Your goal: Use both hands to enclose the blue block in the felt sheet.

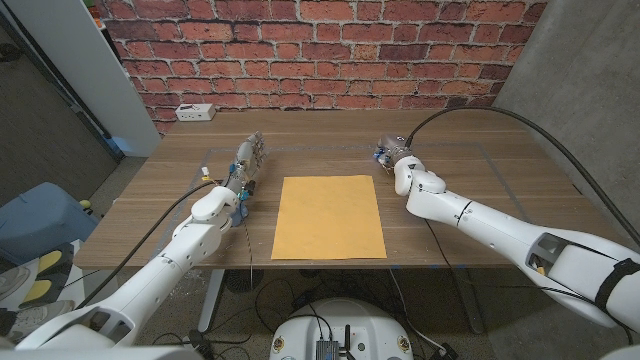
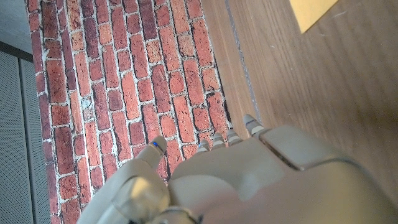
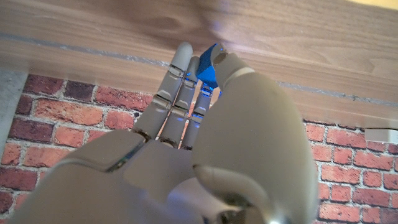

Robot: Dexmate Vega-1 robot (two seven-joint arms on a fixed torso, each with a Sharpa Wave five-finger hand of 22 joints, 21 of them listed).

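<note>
A tan felt sheet [image 1: 329, 216] lies spread on the wooden table [image 1: 470, 150], between my two hands; one corner of the sheet [image 2: 311, 12] shows in the left wrist view. My right hand [image 1: 392, 155] hovers just beyond the sheet's far right corner and pinches the small blue block [image 3: 207, 71] between thumb and fingers. The block is mostly hidden behind them. My left hand [image 1: 245, 162] is off the sheet's far left corner, with its fingers [image 2: 227, 135] stretched out toward the brick wall and nothing in them.
A white power strip [image 1: 195, 112] lies at the table's far left edge, against the brick wall [image 1: 320, 50]. Thin tape lines mark the tabletop around the sheet. A blue bin [image 1: 40, 215] stands on the floor to the left.
</note>
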